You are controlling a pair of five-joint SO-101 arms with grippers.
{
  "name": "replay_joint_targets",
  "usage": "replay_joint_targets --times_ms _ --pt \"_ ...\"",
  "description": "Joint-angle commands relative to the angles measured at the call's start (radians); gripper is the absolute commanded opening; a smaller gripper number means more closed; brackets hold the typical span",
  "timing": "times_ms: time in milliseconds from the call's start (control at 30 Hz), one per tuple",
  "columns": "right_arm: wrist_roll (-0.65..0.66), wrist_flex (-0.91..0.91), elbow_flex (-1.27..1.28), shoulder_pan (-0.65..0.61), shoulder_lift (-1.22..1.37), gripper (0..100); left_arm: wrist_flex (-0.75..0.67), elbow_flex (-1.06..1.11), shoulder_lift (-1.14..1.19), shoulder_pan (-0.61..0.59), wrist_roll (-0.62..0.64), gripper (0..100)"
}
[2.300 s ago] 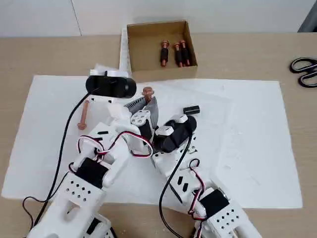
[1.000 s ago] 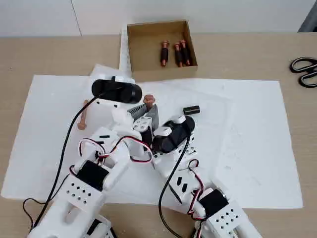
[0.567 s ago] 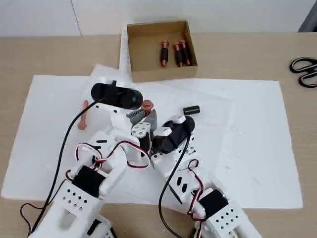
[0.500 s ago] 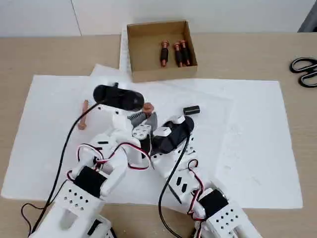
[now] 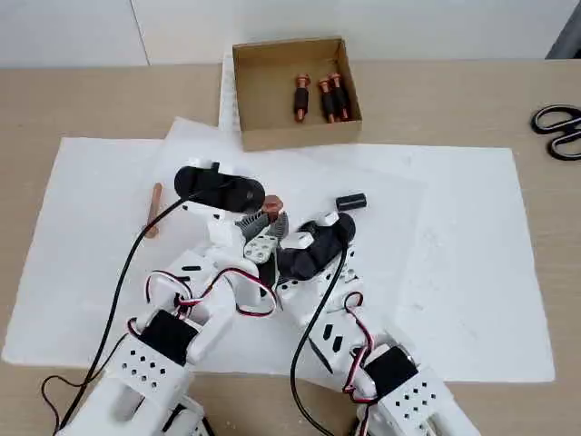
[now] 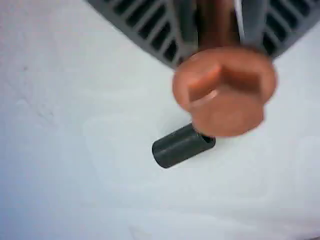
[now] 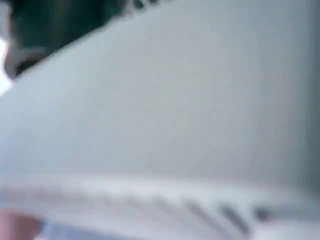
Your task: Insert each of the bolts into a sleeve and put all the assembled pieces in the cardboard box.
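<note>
My left gripper is shut on a copper bolt, whose hex head points toward the far side of the table. In the left wrist view the bolt head sticks out between the grey fingers, and a black sleeve lies on the white paper just beyond it. From above, that sleeve is to the right of the bolt head. A second copper bolt lies loose on the paper at the left. The cardboard box holds three assembled pieces. The right arm sits close against the left arm, its gripper end hidden.
White paper covers the middle of the wooden table. Scissors lie at the far right edge. Both arm bases and their cables crowd the near edge.
My left arm has drawn back toward the near side with the bolt in its grip, so the bolt head is now closer to level with the sleeve. The right arm stayed put.
</note>
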Motion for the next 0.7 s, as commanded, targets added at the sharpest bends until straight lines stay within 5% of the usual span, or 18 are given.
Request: replay_joint_targets --times_ms 0,667 --pt "-0.006 -0.03 -0.02 0.002 -0.024 0.3 0.012 0.008 -0.002 -0.006 -0.02 1" --pt "-0.006 -0.03 -0.02 0.002 -0.024 0.3 0.069 0.004 -0.008 0.041 -0.021 2"
